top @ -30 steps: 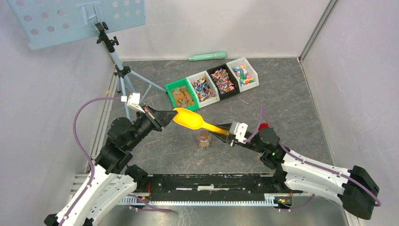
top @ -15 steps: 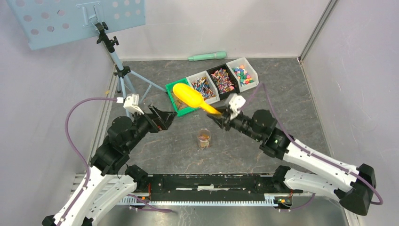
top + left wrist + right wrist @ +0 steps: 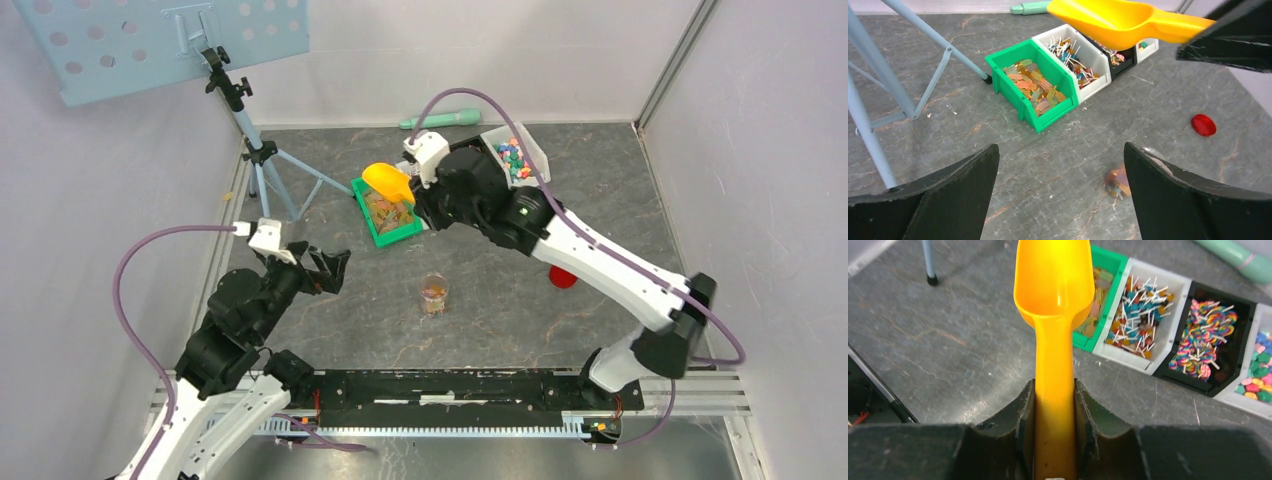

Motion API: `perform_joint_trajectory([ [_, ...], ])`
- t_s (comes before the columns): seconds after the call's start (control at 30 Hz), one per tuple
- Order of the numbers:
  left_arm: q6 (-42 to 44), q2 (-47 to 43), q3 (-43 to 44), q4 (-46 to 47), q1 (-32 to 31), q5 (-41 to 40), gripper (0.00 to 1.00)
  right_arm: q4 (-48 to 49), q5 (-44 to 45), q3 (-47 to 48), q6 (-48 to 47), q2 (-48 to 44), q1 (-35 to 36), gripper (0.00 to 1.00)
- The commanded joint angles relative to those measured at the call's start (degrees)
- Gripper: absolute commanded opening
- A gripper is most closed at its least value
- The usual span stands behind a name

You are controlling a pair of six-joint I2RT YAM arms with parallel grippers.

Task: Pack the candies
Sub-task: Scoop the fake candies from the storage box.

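The right claw (image 3: pixel 1054 407) is closed on the handle of a yellow scoop (image 3: pixel 1053 285), whose bowl is held over the edge of a green bin (image 3: pixel 1109 261) in the upper middle of the overhead view. Candies (image 3: pixel 1034 87) are heaped in that bin, and more sweets are sorted into a white bin (image 3: pixel 1174 322), a black bin (image 3: pixel 1230 357) and a further white bin (image 3: pixel 1243 407) lined up to its right. A small clear cup (image 3: pixel 433 293) with a few candies in it is placed at the centre of the desk (image 3: pixel 620 170), with a red lid (image 3: pixel 1203 124) lying to its right. The left claw (image 3: pixel 1060 152) is spread wide with nothing held, at the lower left of the overhead view, well apart from the bins.
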Motion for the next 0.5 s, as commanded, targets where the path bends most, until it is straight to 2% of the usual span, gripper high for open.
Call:
perform_joint_trajectory([
  [0.0, 11.4, 0.6, -2.1, 6.3, -0.1, 7.3, 1.00, -15.2, -1.6, 10.4, 0.9, 7.3, -0.1, 0.00],
  [0.2, 12.0, 6.5, 0.5, 4.0, -0.1, 7.1, 0.96, -23.6, -2.1, 22.3, 3.6, 18.7, -0.9, 0.00],
  [0.47, 11.9, -0.8, -5.9, 1.9, -0.1, -0.2, 1.00, -27.5, -4.6, 28.1, 6.5, 29.1, -2.2, 0.00],
])
